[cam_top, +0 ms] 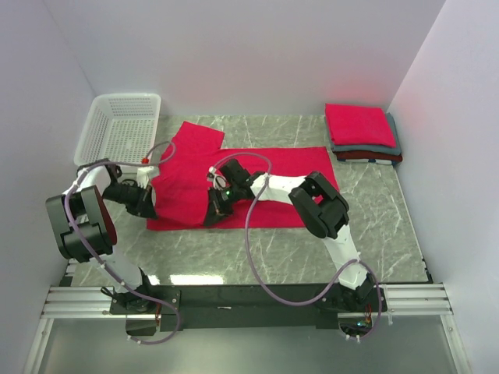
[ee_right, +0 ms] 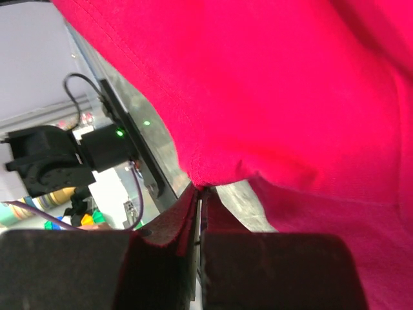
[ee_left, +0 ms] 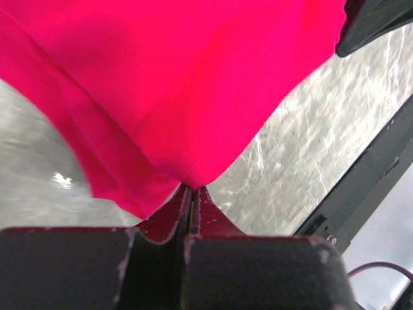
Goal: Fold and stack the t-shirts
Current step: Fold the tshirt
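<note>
A bright red t-shirt [cam_top: 257, 175] lies spread on the marble table, one sleeve pointing to the back left. My left gripper [cam_top: 150, 204] is at its near left corner, shut on the shirt's hem [ee_left: 190, 177], which rises out of the closed jaws. My right gripper [cam_top: 212, 216] is at the shirt's near edge, shut on a pinch of the same red cloth [ee_right: 206, 177]. At the back right stands a stack of folded t-shirts [cam_top: 362, 132]: red on top, grey under it, dark red at the bottom.
A white plastic lattice basket [cam_top: 121, 128] stands at the back left, close to the left arm. White walls close in the table on three sides. The black rail with the arm bases [cam_top: 249, 300] runs along the near edge.
</note>
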Available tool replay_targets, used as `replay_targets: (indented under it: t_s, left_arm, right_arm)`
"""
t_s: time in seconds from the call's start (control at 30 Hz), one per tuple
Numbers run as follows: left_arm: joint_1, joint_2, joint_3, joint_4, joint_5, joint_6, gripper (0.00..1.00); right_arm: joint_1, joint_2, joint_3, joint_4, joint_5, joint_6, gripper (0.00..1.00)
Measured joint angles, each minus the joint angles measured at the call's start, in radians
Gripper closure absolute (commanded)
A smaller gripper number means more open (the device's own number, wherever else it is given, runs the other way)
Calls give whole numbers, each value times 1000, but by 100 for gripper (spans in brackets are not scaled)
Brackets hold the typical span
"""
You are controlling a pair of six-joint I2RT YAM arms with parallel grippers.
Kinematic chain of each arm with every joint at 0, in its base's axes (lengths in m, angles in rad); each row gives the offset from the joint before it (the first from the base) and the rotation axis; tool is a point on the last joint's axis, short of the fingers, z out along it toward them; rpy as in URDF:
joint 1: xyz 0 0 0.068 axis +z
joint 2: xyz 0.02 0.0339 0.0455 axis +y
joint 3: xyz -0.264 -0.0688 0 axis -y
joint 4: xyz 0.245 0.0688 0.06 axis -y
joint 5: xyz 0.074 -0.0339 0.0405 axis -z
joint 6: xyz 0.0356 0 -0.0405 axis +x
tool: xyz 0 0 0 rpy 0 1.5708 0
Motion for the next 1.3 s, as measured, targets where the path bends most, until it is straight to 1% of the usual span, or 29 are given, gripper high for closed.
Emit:
replay_targets:
  t_s: [0.1, 0.27, 0.5, 0.7, 1.03, 1.2, 1.3]
  left_arm:
    - [-2, 10, 69, -8, 20, -16, 99]
    - [-13, 69, 177, 11, 56, -82, 99]
    - [-63, 145, 257, 101, 82, -211, 99]
    - [-100, 180, 277, 216, 74, -317, 99]
    - [-116, 183, 277, 393, 48, -460, 99]
    - [-158, 183, 276, 444, 16, -499, 99]
    - [-172, 182, 273, 445, 10, -499, 99]
  right_arm:
    - [-20, 0, 39, -3, -2, -10, 100]
    - [-79, 0, 103, -2, -2, -23, 100]
    - [-153, 36, 195, -5, 2, -39, 100]
    - [-164, 97, 234, -14, 6, -48, 100]
    - [-172, 105, 229, -1, 6, -50, 100]
    - [-179, 105, 228, 2, 6, -49, 100]
    - [-181, 105, 219, 7, 5, -49, 100]
